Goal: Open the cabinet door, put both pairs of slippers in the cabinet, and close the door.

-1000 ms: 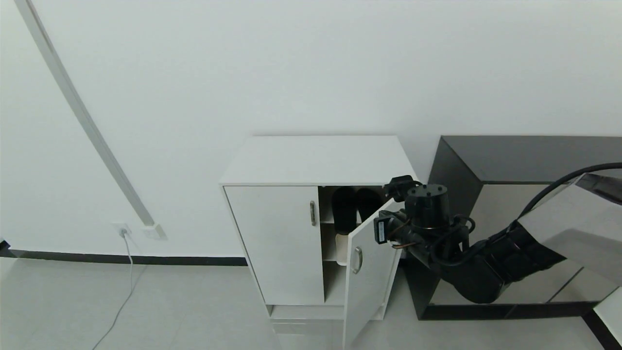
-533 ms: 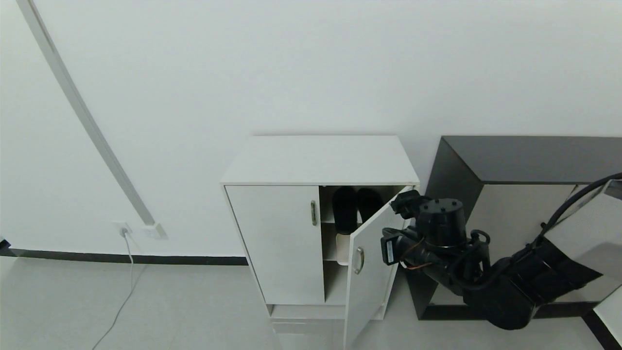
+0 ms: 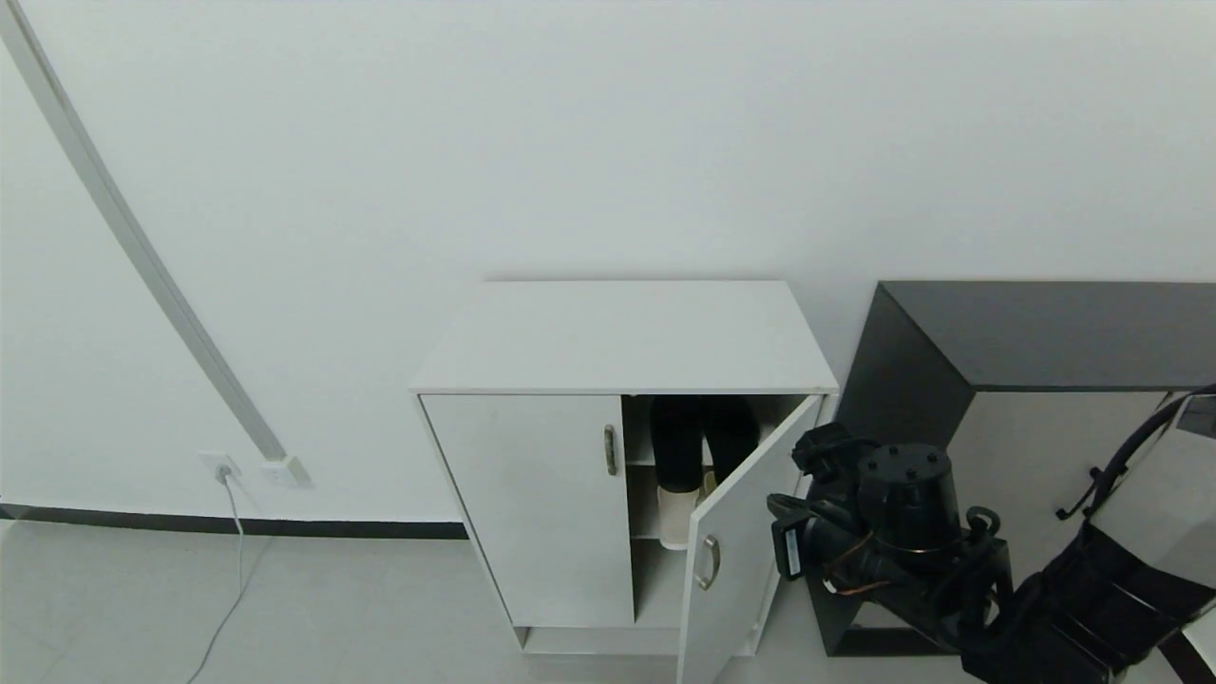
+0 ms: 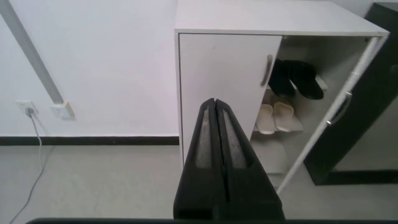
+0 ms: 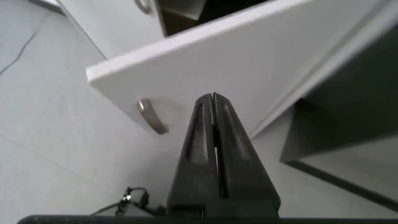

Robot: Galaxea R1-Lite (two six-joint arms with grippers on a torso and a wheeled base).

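Observation:
The white cabinet (image 3: 617, 337) stands against the wall, its left door shut and its right door (image 3: 736, 541) swung about halfway open. A black pair of slippers (image 3: 703, 437) rests on the upper shelf, and a pale pair (image 3: 676, 513) sits on the shelf below. My right gripper (image 3: 820, 446) is shut and empty, just beside the open door's outer face near its hinge side. In the right wrist view the shut right gripper (image 5: 213, 97) points at that door (image 5: 261, 56), above its handle (image 5: 151, 116). My left gripper (image 4: 214, 102) is shut and empty, held back from the cabinet (image 4: 217, 74).
A dark cabinet (image 3: 1035, 328) with a glossy front stands right of the white one, close behind the open door. A wall socket (image 3: 220, 466) with a cable sits low on the left wall. Grey floor (image 3: 285, 617) lies open to the left.
The camera has shifted, so the cabinet looks larger and lower. My right gripper dropped from the door's top corner down along its outer face. The door stays about half open.

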